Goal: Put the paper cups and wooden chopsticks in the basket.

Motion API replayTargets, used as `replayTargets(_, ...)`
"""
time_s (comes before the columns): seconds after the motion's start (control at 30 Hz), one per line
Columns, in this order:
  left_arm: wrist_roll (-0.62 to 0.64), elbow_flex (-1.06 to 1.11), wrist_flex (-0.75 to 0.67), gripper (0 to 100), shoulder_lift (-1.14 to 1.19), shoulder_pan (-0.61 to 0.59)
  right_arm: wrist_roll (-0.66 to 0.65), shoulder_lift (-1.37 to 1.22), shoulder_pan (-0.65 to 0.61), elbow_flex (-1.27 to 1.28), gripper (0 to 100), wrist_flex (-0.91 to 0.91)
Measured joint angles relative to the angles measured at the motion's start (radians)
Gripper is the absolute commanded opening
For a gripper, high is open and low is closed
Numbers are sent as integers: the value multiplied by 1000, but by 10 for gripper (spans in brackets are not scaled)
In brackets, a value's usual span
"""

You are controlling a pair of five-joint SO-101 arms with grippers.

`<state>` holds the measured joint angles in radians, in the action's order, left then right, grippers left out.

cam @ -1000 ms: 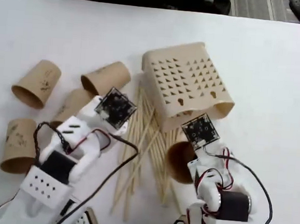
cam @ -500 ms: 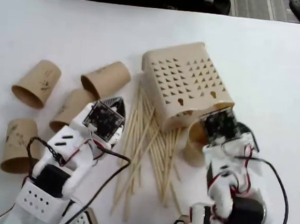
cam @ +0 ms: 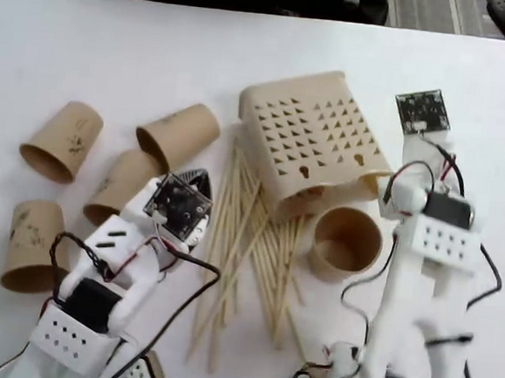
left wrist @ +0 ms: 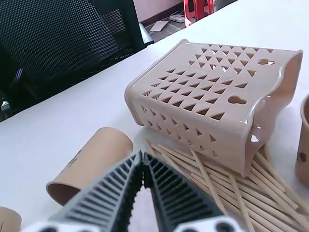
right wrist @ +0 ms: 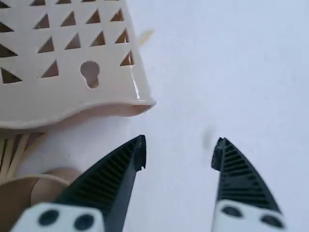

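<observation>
1. Two tools, both empty: the left tool [left wrist: 142, 157] is pinched nearly closed near the scattered chopsticks [cam: 248, 250], and the right tool [right wrist: 178, 145] gapes wide beside the basket [cam: 313, 137].
2. One cup [cam: 344, 242] stands upright at the tipped basket's mouth. Four cups [cam: 61, 141] lie on the surface [cam: 114, 55].
3. Nothing looks packed yet, so the whole task is left.

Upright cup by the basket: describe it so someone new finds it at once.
Find the perforated basket lying on its side. Right by its open end, next to the chopsticks, stands the cup. It alone is upright, mouth up; the other cups lie on their sides across the chopsticks from it.
</observation>
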<state>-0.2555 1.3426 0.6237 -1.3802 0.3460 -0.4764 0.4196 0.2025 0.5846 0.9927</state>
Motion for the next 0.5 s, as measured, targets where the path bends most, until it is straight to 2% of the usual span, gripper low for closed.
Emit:
replayTargets(0.2, 0, 2, 0, 24, 0, 0, -9, -238, 0, -89, 236, -37)
replayTargets(0.5, 0, 2, 0, 24, 0, 0, -12, -437, -14, -97, 234, -233)
